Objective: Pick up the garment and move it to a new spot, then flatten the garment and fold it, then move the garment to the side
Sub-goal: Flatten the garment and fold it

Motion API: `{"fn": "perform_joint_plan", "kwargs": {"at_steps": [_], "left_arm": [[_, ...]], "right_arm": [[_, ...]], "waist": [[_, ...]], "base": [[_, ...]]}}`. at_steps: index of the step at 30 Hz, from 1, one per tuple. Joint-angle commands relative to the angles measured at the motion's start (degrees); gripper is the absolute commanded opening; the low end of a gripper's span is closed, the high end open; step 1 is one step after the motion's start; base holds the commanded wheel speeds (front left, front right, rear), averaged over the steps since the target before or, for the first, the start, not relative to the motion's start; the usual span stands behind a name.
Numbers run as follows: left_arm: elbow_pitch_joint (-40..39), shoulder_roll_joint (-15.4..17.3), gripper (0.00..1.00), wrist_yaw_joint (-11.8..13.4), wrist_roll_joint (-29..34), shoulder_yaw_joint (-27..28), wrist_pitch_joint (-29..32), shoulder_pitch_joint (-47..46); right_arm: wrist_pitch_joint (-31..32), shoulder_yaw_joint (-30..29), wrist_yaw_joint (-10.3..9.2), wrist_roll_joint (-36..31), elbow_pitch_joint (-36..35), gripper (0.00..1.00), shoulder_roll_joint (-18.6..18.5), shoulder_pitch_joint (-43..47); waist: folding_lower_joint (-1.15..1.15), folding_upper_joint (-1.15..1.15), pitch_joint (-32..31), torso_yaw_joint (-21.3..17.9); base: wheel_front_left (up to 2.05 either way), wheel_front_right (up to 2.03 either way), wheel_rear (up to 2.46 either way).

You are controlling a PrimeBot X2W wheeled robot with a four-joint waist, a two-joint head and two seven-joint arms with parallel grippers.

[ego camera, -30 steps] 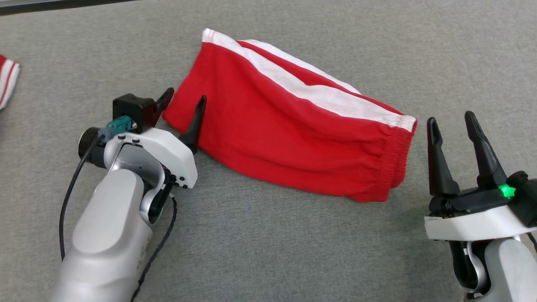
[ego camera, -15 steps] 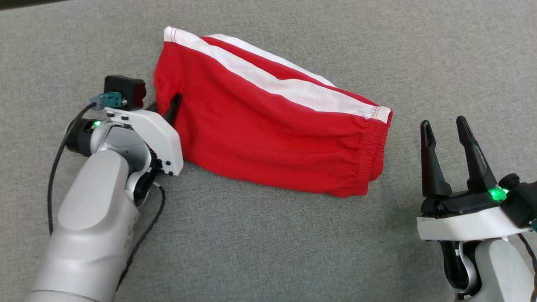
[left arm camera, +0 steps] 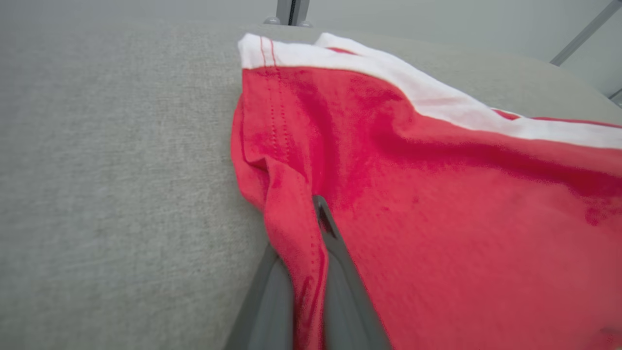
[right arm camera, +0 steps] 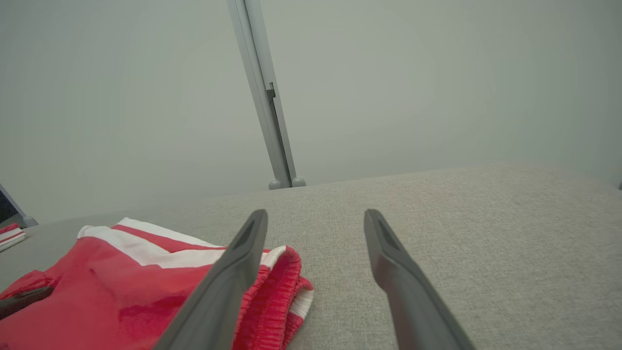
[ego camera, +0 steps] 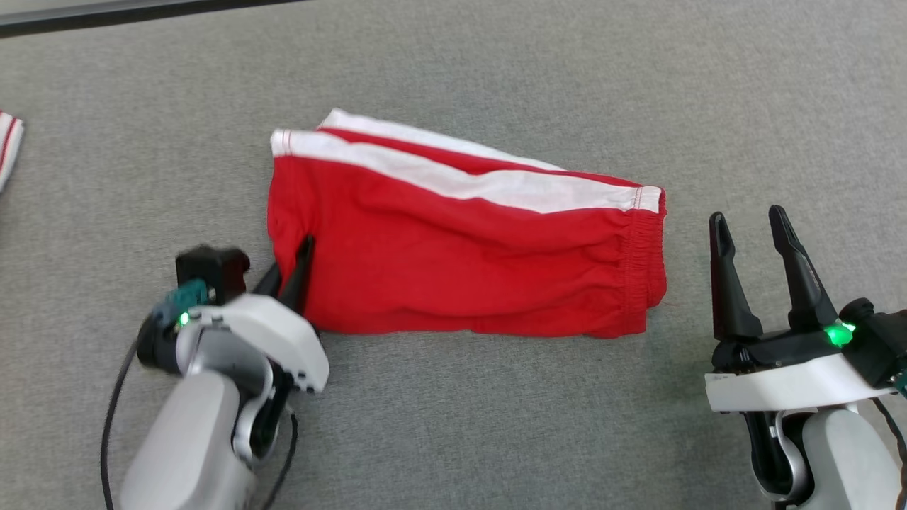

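Observation:
The garment is a pair of red shorts with white side stripes, folded and lying flat on the grey cloth surface. My left gripper is shut on the garment's near-left hem; the left wrist view shows a fold of red garment pinched between the two dark fingers. My right gripper stands open to the right of the elastic waistband, not touching it. In the right wrist view the waistband shows behind my left finger and partly in the gap between my open fingers.
Another red and white striped cloth lies at the far left edge. A dark table edge runs along the top left. A grey post stands behind the table.
My left gripper has closed on the garment's left hem and pulled it toward me, swinging the shorts to lie more level. The head camera has shifted. The right gripper stays open.

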Motion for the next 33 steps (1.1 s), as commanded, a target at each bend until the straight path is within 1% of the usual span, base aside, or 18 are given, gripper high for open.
{"fn": "perform_joint_plan", "kwargs": {"at_steps": [1, 5, 6, 7, 10, 11, 12, 15, 19, 22, 28, 33], "left_arm": [[-2.61, 0.25, 0.00, 1.37, -0.70, 0.59, 0.15, 4.36], [-9.22, -0.14, 0.00, 3.57, -1.53, 0.78, 0.73, 11.19], [-9.22, -0.14, 0.00, 3.57, -1.53, 0.78, 0.73, 11.19], [-11.75, -0.30, 0.00, 4.34, -1.90, 0.70, 1.08, 13.33], [-13.42, -0.39, 0.01, 5.03, -1.68, 0.43, 1.45, 14.59], [-13.93, -0.45, 0.67, 5.32, -1.55, 0.53, 1.13, 14.76], [-14.34, -0.67, 1.00, 5.50, -1.71, 0.58, 0.90, 14.96], [-15.29, -0.90, 1.00, 6.24, -1.06, 1.21, -2.29, 14.62], [-16.51, -1.06, 1.00, 6.55, 0.48, 2.89, -11.45, 13.49], [-17.21, -0.91, 1.00, 6.93, 1.89, 4.04, -15.86, 13.19], [-20.47, -0.04, 1.00, 7.97, 5.50, 6.90, -17.63, 14.96], [-21.59, 1.80, 1.00, 8.42, 9.00, 6.82, -17.68, 17.52]], "right_arm": [[0.19, -0.30, -0.02, 0.31, 0.18, 1.00, -0.53, 0.87], [1.12, -0.81, -0.02, 0.28, -0.10, 1.00, -1.01, 1.95], [1.12, -0.81, -0.02, 0.28, -0.10, 1.00, -1.01, 1.95], [1.54, -1.10, -0.02, 0.11, -0.38, 1.00, -1.24, 2.35], [2.12, -1.40, -0.02, -0.18, -0.81, 1.00, -1.54, 2.75], [2.48, -1.43, -0.02, -0.34, -1.00, 1.00, -1.67, 2.96], [2.78, -1.51, -0.02, -0.68, -1.25, 1.00, -1.82, 3.13], [3.62, -1.82, -0.02, -1.55, -2.14, 1.00, -2.16, 3.23], [4.85, -2.66, -0.02, -2.48, -3.22, 1.00, -2.37, 3.80], [5.58, -3.32, -0.02, -3.27, -4.20, 1.00, -2.46, 4.38], [7.51, -4.07, -0.02, -5.04, -5.91, 1.00, -2.71, 6.00], [8.87, -4.10, -0.02, -5.68, -7.00, 1.00, -2.62, 7.50]], "waist": [[0.00, 0.00, -1.52, 1.47], [0.00, 0.00, -3.03, 3.04], [0.00, 0.00, -3.03, 3.04], [0.00, 0.00, -3.50, 3.63], [0.00, 0.00, -3.81, 4.03], [0.00, 0.00, -3.90, 4.15], [0.00, 0.00, -3.99, 4.25], [0.00, 0.00, -4.42, 4.31], [0.00, 0.00, -5.31, 4.39], [0.00, 0.00, -6.21, 4.68], [0.00, 0.00, -8.32, 5.30], [0.00, 0.00, -9.62, 5.65]], "base": [[0.00, 0.00, 0.00], [0.00, 0.00, 0.00], [0.00, 0.00, 0.00], [0.00, 0.00, 0.00], [0.00, 0.00, 0.00], [0.00, 0.00, 0.00], [0.00, 0.00, 0.00], [0.00, 0.00, 0.00], [0.00, 0.00, 0.00], [0.00, 0.00, 0.00], [0.00, 0.00, 0.00], [0.00, 0.00, 0.00]]}}
